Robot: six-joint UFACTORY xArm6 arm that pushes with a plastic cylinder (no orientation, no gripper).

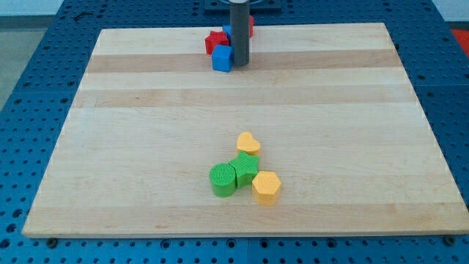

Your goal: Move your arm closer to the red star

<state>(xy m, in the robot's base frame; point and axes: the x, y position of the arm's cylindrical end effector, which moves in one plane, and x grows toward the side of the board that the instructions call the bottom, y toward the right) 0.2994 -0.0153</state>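
The red star [215,41] lies near the view's top edge of the wooden board [110,147], left of centre. A blue cube [223,58] touches it just below and to the right. My tip [240,63] stands right beside the blue cube, on its right, a short way right and below the red star. Another red block [250,26] peeks out behind the rod, and a blue piece [227,32] shows just left of the rod; their shapes are hidden.
A cluster sits low in the board's middle: a yellow heart [248,143], a green star [245,169], a green cylinder [223,180] and a yellow hexagon [267,187]. Blue perforated table [29,110] surrounds the board.
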